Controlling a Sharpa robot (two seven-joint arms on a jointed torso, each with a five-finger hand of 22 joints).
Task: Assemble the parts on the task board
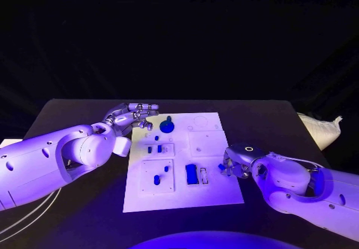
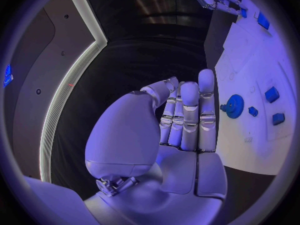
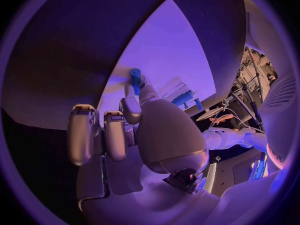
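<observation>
Your right hand (image 1: 238, 167) pinches a small blue peg (image 3: 135, 77) at the task board's (image 1: 211, 191) right edge. Your left hand (image 1: 135, 116) hovers empty, fingers straight and together, by the board's far-left corner, just beside the blue gear (image 1: 167, 125) lying there.

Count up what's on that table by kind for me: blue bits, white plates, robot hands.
Blue gear: 1
Smaller blue parts on the board: 6
Blue peg pinched by the right hand: 1
White task board: 1
Hands, counting the left hand: 2
Total: 11
</observation>
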